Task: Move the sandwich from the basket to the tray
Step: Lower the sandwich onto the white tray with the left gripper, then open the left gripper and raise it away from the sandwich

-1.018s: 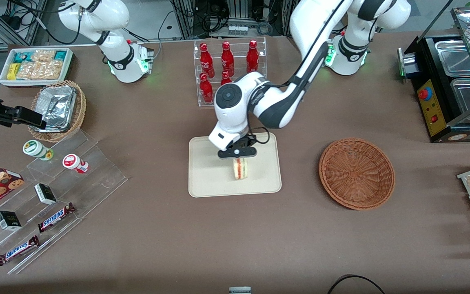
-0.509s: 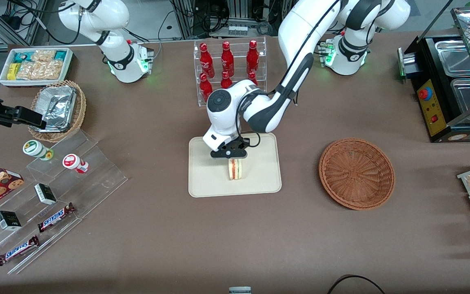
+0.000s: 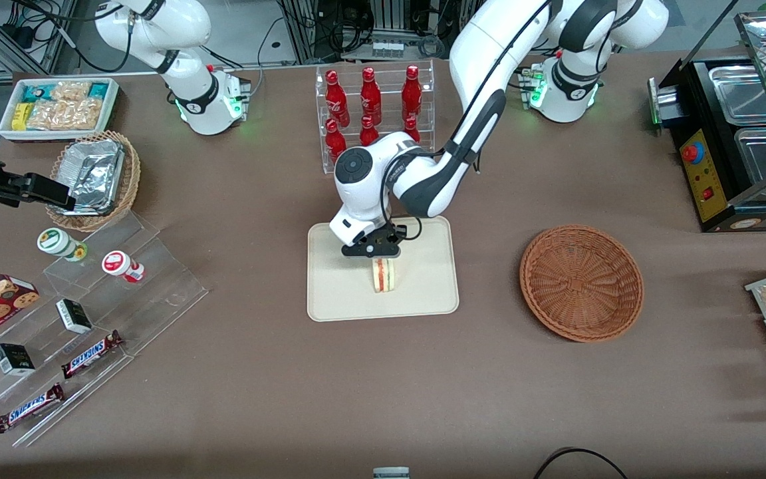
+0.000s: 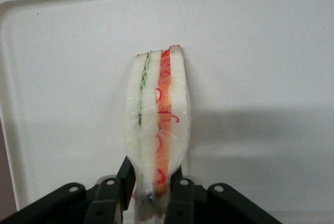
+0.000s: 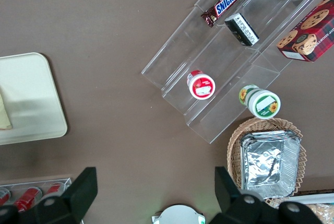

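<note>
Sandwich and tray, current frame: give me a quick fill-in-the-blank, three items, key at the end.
1. The end effector is letting go of the ____.
2. The sandwich stands on its edge over the cream ____, not in the basket.
3. The reddish-brown woven basket holds ____ items.

Missing words: sandwich; tray; no

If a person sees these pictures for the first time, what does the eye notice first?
First, the gripper above the tray at the table's middle, its jaws letting go of the upright sandwich. Next, the empty basket beside the tray, toward the working arm's end.
</note>
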You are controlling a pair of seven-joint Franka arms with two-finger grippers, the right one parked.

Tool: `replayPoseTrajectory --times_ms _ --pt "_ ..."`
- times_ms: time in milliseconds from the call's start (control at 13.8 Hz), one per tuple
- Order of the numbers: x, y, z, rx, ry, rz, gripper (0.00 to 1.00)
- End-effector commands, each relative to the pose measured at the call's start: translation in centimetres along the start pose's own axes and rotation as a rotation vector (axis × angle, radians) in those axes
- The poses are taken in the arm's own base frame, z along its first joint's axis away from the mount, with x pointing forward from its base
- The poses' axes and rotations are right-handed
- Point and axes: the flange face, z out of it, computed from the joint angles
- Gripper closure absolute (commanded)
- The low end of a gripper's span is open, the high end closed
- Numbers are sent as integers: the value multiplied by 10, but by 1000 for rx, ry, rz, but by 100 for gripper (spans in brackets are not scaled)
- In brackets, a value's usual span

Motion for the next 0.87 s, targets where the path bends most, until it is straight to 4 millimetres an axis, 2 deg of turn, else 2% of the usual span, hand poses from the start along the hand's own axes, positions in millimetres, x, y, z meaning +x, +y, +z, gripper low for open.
replayPoseTrajectory --times_ms 0,145,291,509,582,655,800 --pt "8 3 -17 -8 36 -17 0" --pt "24 -8 -55 -34 72 -49 0" --pt "37 -34 -112 -33 84 -118 0" --pt "63 -101 -199 -39 94 -208 0" --pt "71 -130 -225 -38 95 -242 0" --pt "78 -157 -244 -32 91 -275 0" --pt "85 -206 -270 1 61 -320 0"
